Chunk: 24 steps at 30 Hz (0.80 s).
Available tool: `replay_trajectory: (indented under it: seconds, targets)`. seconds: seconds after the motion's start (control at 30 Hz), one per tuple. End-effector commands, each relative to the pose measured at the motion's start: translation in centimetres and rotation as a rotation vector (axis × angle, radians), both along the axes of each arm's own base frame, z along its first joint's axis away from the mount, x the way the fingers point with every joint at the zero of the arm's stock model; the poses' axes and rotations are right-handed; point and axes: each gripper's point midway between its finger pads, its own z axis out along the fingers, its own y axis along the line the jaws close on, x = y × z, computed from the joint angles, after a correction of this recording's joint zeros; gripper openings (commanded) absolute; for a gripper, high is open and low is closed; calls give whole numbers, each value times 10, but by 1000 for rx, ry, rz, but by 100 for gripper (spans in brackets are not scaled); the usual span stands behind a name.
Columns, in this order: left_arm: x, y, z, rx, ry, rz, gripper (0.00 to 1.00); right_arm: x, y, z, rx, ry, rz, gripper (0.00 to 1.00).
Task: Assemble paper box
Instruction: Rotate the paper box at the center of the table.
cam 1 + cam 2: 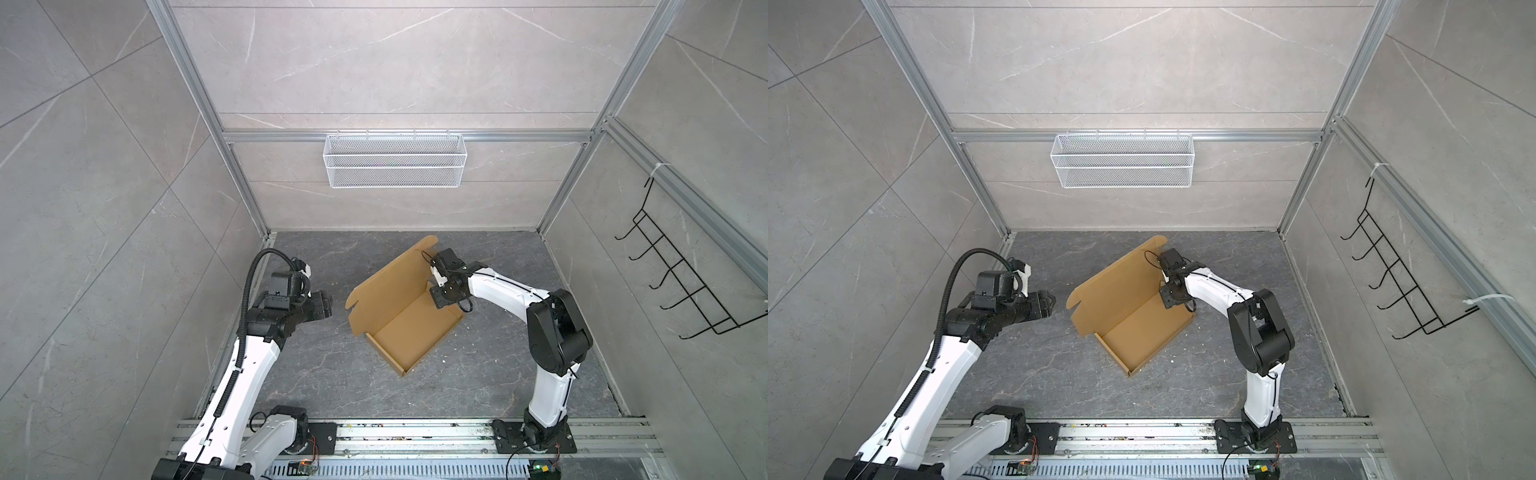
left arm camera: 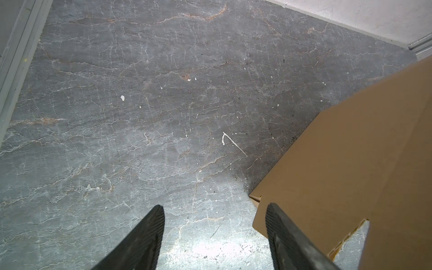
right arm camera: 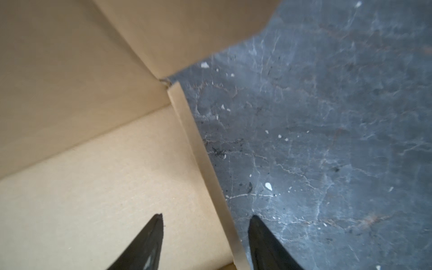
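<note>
Beneath both pairs of jaws a dark grey, veined table point(image 1: 332, 382) is spreading out, and it is carrying the paper box point(image 1: 401, 332) between the two grippers. In both top views the box is sitting open as a shallow brown tray, with its lid point(image 1: 395, 282) standing up along the long side that is facing the left gripper point(image 1: 326, 305). That gripper is hovering just beside the lid's outer face. In the left wrist view its jaws are standing wide with only bare table between them, while the cardboard is lying off to one finger's side. The right gripper point(image 1: 440, 297) is reaching down at the short end on its own side. In the right wrist view its jaws are spread and straddling the low end wall point(image 3: 195, 140) without being closed on it: one finger is hanging over the box floor, the other over the table. Small white specks point(image 2: 122, 97) are dotting the table ahead of the left jaws.
</note>
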Motion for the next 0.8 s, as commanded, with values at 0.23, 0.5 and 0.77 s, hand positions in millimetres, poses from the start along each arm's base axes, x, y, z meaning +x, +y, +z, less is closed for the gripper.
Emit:
replay_trajectory:
  seconds: [0.23,0.5,0.77]
  targets:
    - [7,-3,12,-30,-47,7,69,-10,-9,-25,78,28,-137,46]
    - [11,-5,13,-43,-50,4,69,-43,-15,-36,182,78,-304,28]
    - [14,-6,10,-49,-46,7,69,-84,-27,-43,274,135,-479,23]
